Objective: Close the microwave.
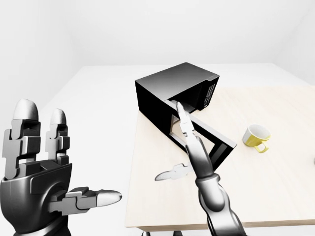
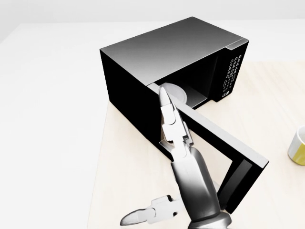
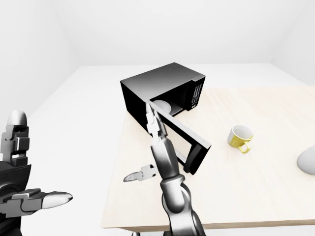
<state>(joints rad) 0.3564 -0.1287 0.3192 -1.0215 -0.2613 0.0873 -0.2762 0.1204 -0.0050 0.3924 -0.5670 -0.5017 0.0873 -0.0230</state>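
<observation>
A black microwave [image 2: 167, 47] stands on the light wood table [image 1: 275, 196], near its left edge. Its door [image 2: 224, 143] hangs wide open, swung out toward the bottom right of the head view, and a round plate shows inside. My right hand [image 2: 167, 138] is open, with its long fingers [image 2: 164, 102] stretched straight up the view over the door's hinge end, at the left edge of the opening. Its thumb [image 2: 143, 217] sticks out to the left. I cannot tell whether it touches the door. My left hand [image 1: 54, 157] is open and raised at the lower left, off the table.
A yellow mug [image 1: 256, 137] lies on the table to the right of the microwave door. A pale rounded object [image 3: 307, 160] shows at the right edge of the right-eye view. White floor and walls surround the table.
</observation>
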